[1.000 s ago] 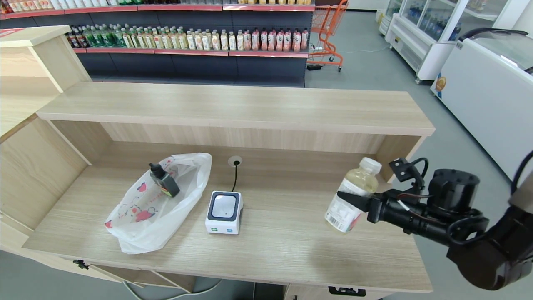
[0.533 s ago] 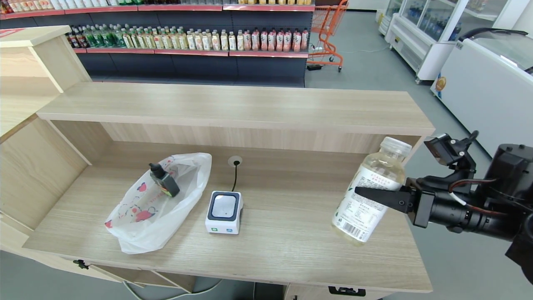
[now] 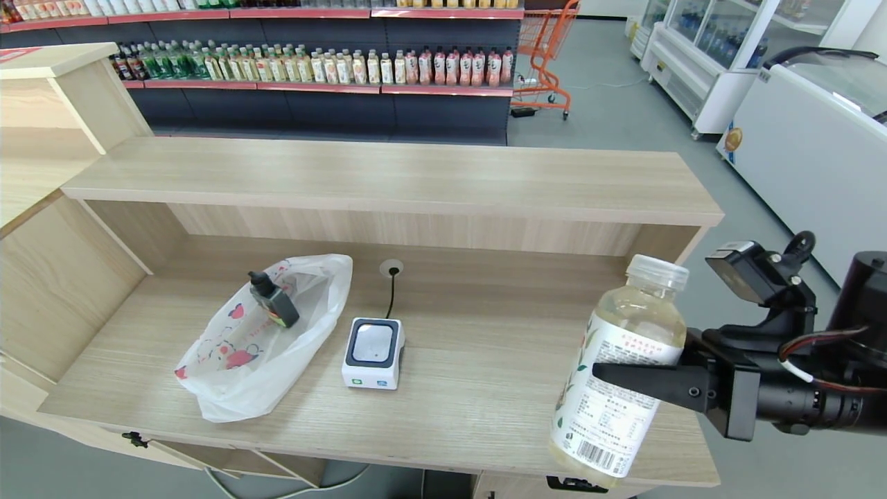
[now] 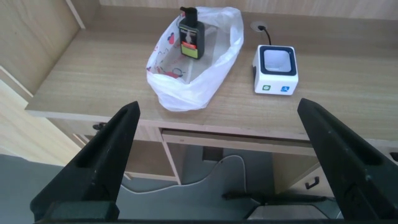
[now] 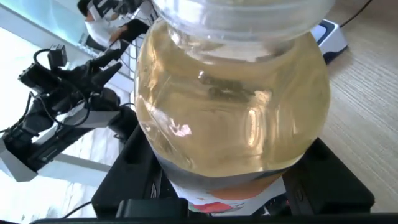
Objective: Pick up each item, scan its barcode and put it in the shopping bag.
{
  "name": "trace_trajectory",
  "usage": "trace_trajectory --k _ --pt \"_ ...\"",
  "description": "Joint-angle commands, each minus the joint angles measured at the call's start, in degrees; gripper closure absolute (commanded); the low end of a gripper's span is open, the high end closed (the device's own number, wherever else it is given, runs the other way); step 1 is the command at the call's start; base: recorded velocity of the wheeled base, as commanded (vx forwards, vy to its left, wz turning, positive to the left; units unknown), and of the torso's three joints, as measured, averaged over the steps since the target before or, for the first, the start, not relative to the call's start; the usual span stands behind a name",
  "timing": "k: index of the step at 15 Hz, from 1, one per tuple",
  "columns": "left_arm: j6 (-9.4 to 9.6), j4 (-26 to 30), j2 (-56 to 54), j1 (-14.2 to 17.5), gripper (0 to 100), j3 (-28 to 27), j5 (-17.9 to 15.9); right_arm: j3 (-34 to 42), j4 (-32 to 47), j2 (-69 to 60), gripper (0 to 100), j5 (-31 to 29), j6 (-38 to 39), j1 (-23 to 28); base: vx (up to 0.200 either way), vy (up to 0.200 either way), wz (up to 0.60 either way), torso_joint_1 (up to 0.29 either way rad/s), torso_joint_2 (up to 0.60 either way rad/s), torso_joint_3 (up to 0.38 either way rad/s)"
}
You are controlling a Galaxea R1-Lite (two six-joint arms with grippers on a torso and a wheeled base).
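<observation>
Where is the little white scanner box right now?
In the head view, the scanner sits on the counter, just right of the shopping bag, with the held bottle far off to its right.

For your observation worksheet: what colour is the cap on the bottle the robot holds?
The bottle has a translucent white cap, clearest in the head view.

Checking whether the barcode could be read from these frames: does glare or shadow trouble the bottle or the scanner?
Head view: the bottle, held by the right end effector, is evenly lit, its barcode free of glare; the scanner window reflects pale light. Right wrist view: bright highlights on the bottle's clear shoulder.
</observation>
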State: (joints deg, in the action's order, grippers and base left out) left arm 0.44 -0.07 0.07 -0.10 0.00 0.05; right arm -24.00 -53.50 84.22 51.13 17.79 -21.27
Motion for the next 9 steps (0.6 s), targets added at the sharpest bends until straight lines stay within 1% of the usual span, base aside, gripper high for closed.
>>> trace_trajectory --k 1,3,5,7,9 --pt "0.0 0.0 0.0 0.0 0 0.0 0.0 0.3 2.4 -3.1 100 0.0 0.1 -0.7 0.0 0.0 0.0 0.0 0.0 0.0" --pt "0.0 0.0 0.0 0.0 0 0.0 0.0 0.2 4.9 -5.1 100 0.1 0.2 -0.7 0.0 0.0 0.0 0.0 0.0 0.0" --pt "0.0 0.0 0.0 0.0 0 0.0 0.0 0.2 8.2 -8.2 100 0.2 3.1 -1.6 0.0 0.0 0.0 0.0 0.0 0.0" --pt "0.0 0.0 0.0 0.0 0 0.0 0.0 -0.1 8.9 -9.5 100 0.1 4.7 -2.9 0.0 0.0 0.0 0.0 0.0 0.0" --pt "0.0 0.0 0.0 0.0 0 0.0 0.0 0.3 9.0 -10.3 100 0.1 5.2 -3.1 0.0 0.0 0.0 0.0 0.0 0.0"
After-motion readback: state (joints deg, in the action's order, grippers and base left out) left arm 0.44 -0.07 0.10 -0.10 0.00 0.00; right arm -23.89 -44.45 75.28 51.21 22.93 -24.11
